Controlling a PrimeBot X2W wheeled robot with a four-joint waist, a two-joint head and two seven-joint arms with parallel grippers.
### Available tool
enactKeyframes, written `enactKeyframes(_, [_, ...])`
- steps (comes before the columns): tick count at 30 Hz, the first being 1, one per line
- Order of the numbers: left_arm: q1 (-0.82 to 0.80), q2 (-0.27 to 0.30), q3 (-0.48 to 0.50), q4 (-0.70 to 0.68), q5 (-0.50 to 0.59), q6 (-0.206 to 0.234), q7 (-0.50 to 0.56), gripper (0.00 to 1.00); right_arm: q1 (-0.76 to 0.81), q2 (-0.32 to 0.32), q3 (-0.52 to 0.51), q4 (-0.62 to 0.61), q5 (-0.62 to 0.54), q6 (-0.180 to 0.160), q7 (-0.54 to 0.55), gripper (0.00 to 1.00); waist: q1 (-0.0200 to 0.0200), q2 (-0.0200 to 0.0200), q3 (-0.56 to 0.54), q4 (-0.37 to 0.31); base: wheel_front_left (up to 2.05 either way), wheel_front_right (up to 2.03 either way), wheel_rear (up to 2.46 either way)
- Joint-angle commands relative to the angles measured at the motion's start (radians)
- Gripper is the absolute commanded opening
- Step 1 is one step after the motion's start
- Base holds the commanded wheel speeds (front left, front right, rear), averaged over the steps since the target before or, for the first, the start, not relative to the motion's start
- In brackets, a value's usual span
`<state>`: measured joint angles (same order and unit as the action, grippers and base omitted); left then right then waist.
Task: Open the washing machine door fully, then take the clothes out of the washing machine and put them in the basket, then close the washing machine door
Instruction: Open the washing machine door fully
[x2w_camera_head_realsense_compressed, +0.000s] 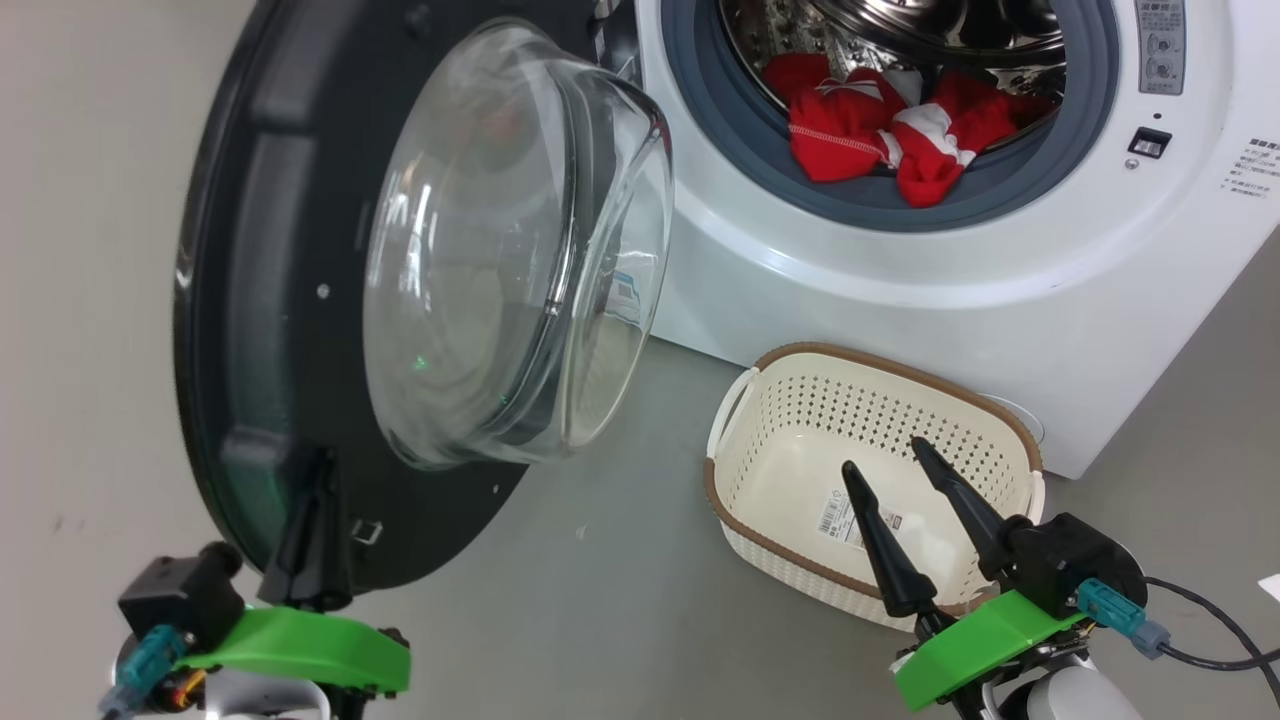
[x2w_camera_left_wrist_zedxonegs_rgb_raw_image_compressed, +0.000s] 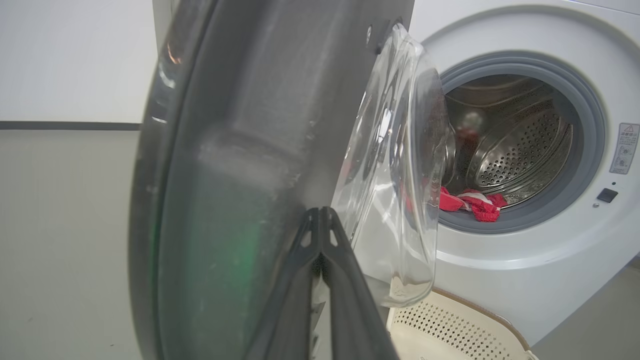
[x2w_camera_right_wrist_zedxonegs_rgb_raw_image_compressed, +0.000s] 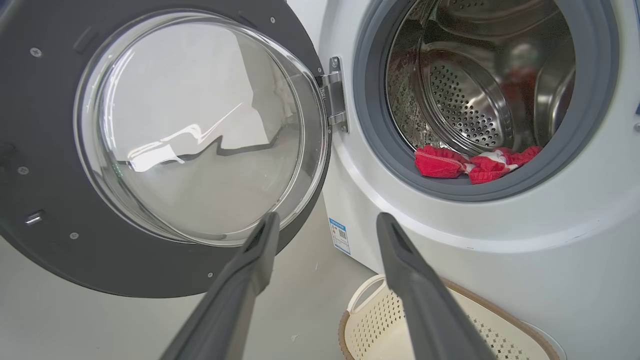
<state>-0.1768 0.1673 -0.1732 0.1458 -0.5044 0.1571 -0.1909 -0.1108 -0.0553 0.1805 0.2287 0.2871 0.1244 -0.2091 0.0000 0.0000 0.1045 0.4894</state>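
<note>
1. The large round washing machine door (x2w_camera_head_realsense_compressed: 270, 300), with a glossy black rim around a bulging clear glass bowl (x2w_camera_head_realsense_compressed: 500, 250), stands swung out to the left of the big white front-loading washing machine (x2w_camera_head_realsense_compressed: 900, 290); I judge it wide, though perhaps not fully open.
2. The left gripper (x2w_camera_head_realsense_compressed: 320, 470) has its two dark fingers pressed together with nothing between them, tips against the door's lower inner rim; closed like this they make a stiff pusher, probably for swinging the door wider.
3. The right gripper (x2w_camera_head_realsense_compressed: 883, 457) hangs with fingers spread wide and empty above the small cream-white perforated plastic basket (x2w_camera_head_realsense_compressed: 1000, 400); it looks ready to reach for laundry.
4. The bright red clothes (x2w_camera_head_realsense_compressed: 900, 135) with white trim lie at the drum's front lip, on the grey rubber ring (x2w_camera_head_realsense_compressed: 730, 130); the basket sits on the floor just below the opening, which keeps the carry short.
5. A barcode sticker (x2w_camera_head_realsense_compressed: 850, 520) lies inside the basket; a blue label sticker (x2w_camera_right_wrist_zedxonegs_rgb_raw_image_compressed: 340, 235) sits low on the machine's front; the grey panel (x2w_camera_head_realsense_compressed: 1160, 45) carries print too small to read; no brand is legible.
</note>
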Motion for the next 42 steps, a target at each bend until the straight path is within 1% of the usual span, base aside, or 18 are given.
enactKeyframes(1, [-0.050,0.039,0.060,-0.006,-0.005,0.019,-0.014,0.00,-0.007,0.005,0.025,-0.031,-0.016,0.006,0.002,1.00,0.0000,0.0000,0.004,0.000,0.00,0.00,0.00])
enactKeyframes(11, [-0.101,0.055,0.139,0.061,-0.034,0.024,-0.050,0.00,-0.012,0.005,0.019,-0.050,-0.031,0.006,0.020,1.00,0.0000,0.0000,0.025,0.000,0.00,0.00,0.00])
enactKeyframes(18, [-0.132,0.056,0.174,0.107,-0.039,0.016,-0.063,0.00,-0.021,0.005,0.020,-0.061,-0.038,0.006,0.029,1.00,0.0000,0.0000,0.042,-0.002,0.00,0.00,0.00])
enactKeyframes(21, [-0.149,0.049,0.192,0.122,-0.043,0.007,-0.067,0.00,-0.025,0.005,0.020,-0.065,-0.043,0.006,0.033,1.00,0.0000,0.0000,0.051,-0.002,0.00,0.00,0.00])
enactKeyframes(28, [-0.188,0.039,0.256,0.177,-0.054,-0.036,-0.070,0.00,-0.031,0.005,0.018,-0.074,-0.054,0.006,0.043,1.00,0.0000,0.0000,0.069,-0.002,0.00,0.00,0.00])
enactKeyframes(37, [-0.232,0.006,0.324,0.229,-0.008,-0.080,-0.071,0.00,-0.035,0.005,0.010,-0.086,-0.069,0.006,0.058,1.00,0.0000,0.0000,0.083,0.004,0.00,0.00,0.00])
enactKeyframes(42, [-0.264,-0.002,0.354,0.272,0.020,-0.100,-0.071,0.00,-0.037,0.005,0.012,-0.095,-0.076,0.006,0.070,1.00,0.0000,0.0000,0.085,0.006,0.00,0.00,0.00])
